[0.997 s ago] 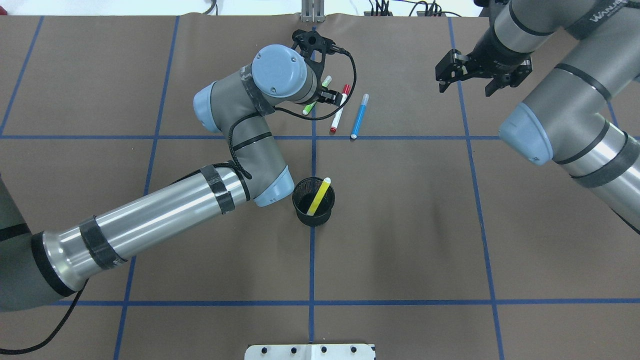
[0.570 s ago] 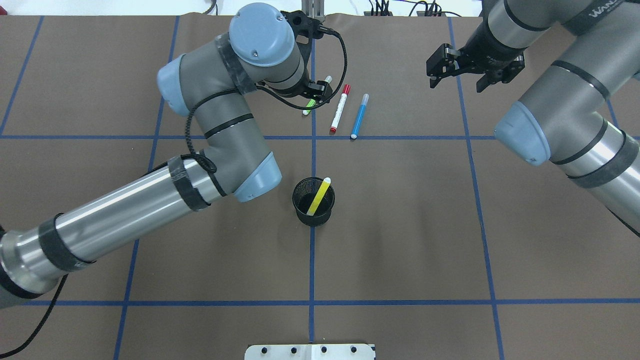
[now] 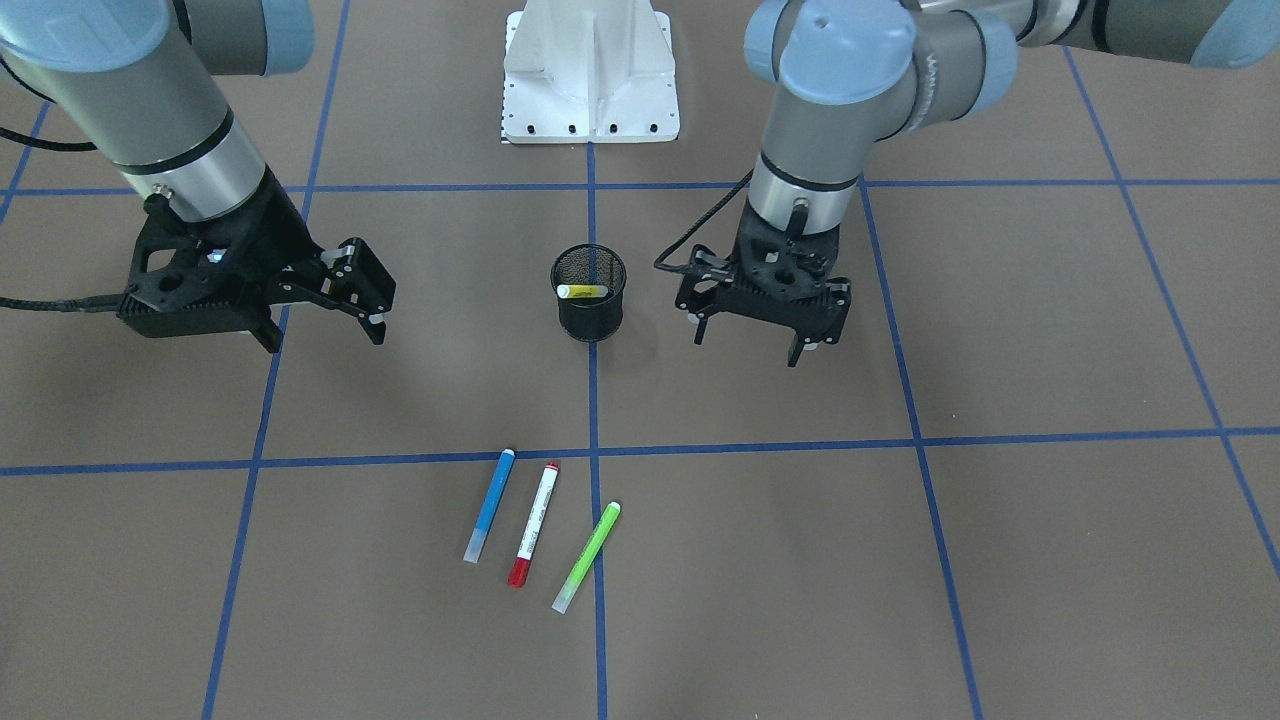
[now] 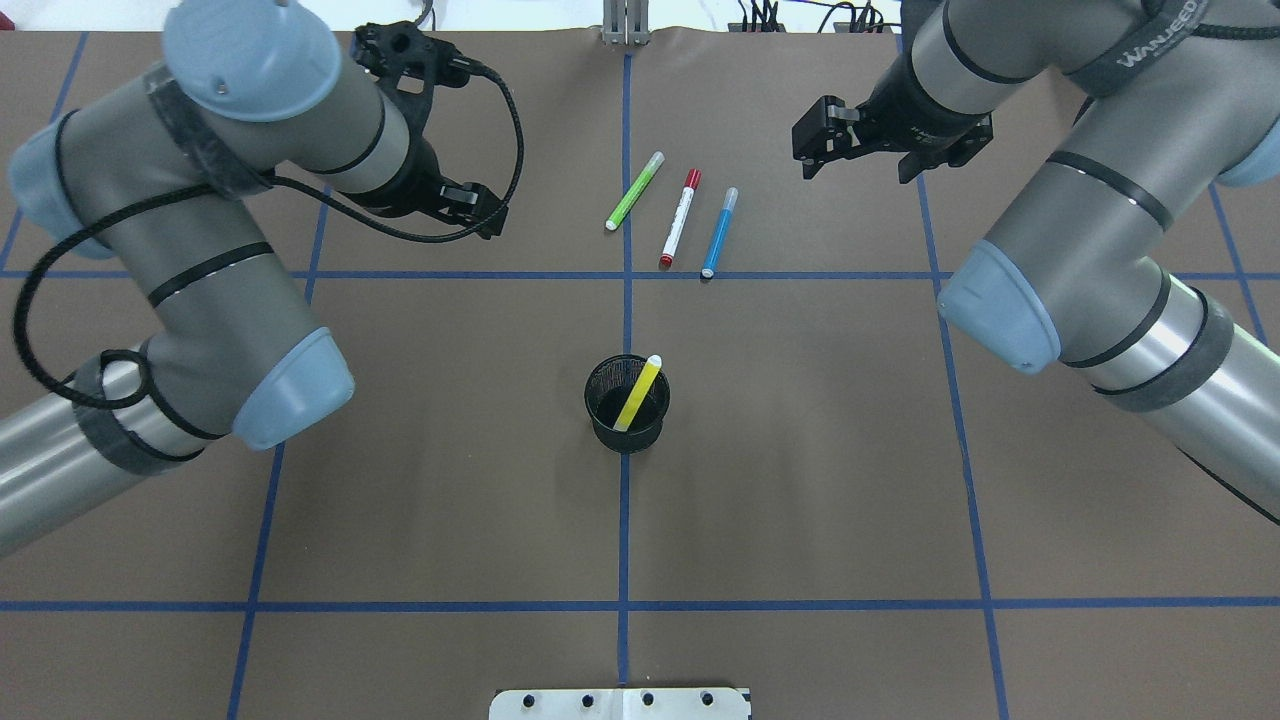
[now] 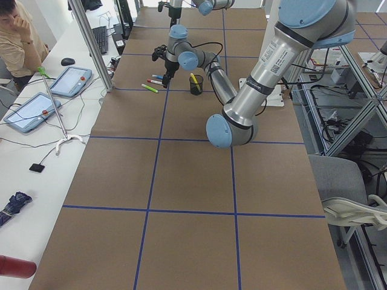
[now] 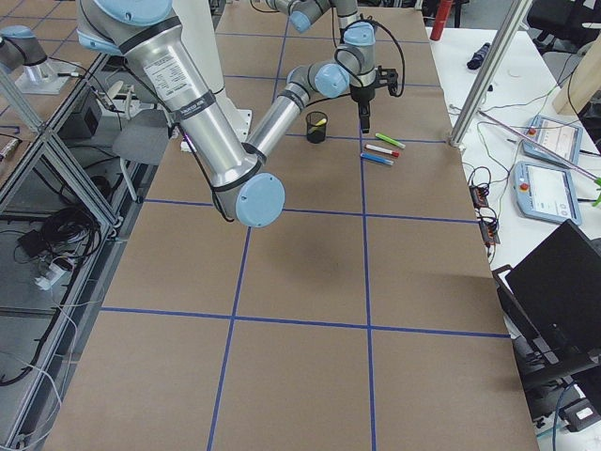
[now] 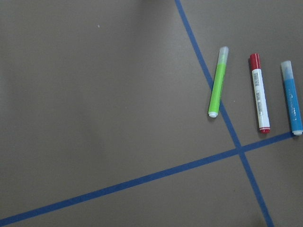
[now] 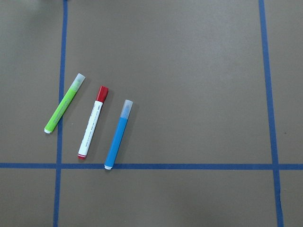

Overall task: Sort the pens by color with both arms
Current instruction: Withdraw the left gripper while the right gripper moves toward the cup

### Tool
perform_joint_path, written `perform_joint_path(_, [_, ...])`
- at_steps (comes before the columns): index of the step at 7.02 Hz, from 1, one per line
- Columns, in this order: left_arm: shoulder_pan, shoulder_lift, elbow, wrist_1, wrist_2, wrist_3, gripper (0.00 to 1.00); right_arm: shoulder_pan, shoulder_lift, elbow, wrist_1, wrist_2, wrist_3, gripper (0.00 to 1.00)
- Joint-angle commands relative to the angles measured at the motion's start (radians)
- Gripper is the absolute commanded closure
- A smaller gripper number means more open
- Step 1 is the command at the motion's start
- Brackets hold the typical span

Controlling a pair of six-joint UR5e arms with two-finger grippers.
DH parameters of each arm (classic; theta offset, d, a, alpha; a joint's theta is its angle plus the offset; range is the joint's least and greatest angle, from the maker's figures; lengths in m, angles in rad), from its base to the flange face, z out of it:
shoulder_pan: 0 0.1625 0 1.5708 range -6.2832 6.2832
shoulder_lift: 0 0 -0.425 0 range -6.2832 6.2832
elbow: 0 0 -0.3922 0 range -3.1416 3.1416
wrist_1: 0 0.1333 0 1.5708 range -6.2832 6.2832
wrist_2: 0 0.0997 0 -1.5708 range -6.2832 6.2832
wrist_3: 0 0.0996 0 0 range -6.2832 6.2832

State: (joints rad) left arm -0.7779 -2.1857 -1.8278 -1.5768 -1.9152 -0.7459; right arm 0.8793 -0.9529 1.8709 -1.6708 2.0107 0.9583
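Note:
Three pens lie side by side on the brown table at the far centre: light green [image 4: 635, 190], white-barrelled with red ends [image 4: 679, 217], and blue [image 4: 719, 232]. The yellow pen [image 4: 638, 393] stands tilted in the black wire-mesh cup [image 4: 627, 425] at the table's middle. My left gripper [image 4: 440, 195] hangs open and empty to the left of the pens. My right gripper [image 4: 860, 165] hangs open and empty to their right. Both show open in the front view, left [image 3: 750, 340] and right [image 3: 325, 330]. Both wrist views show the three pens, green [image 7: 217, 81] and blue [image 8: 118, 134] among them.
Blue tape lines [image 4: 625, 520] divide the table into squares. The white base mount [image 3: 590, 80] sits at the robot's edge. A side table with tablets [image 5: 69, 81] and a seated person [image 5: 18, 30] is beyond the far edge.
My left gripper has swung left, away from over the green pen, and is empty. My right gripper has moved left, closer to the pens. The pens have not moved.

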Motion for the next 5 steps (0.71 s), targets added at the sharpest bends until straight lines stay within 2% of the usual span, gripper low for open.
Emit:
perform_joint_path(1, [-0.039, 0.108, -0.085, 0.003, -0.039, 0.098, 0.01, -0.101, 0.026, 0.023, -0.001, -0.158, 0.032, 0.02])
perform_joint_path(3, [-0.096, 0.217, -0.139, 0.001, -0.093, 0.219, 0.01, -0.149, 0.051, 0.025, -0.009, -0.219, 0.243, 0.02])
perform_joint_path(4, [-0.133, 0.262, -0.149, -0.006, -0.126, 0.29, 0.01, -0.23, 0.063, 0.024, -0.012, -0.337, 0.375, 0.02])
perform_joint_path(5, [-0.17, 0.298, -0.151, -0.011, -0.155, 0.345, 0.01, -0.288, 0.08, 0.014, -0.017, -0.416, 0.483, 0.02])
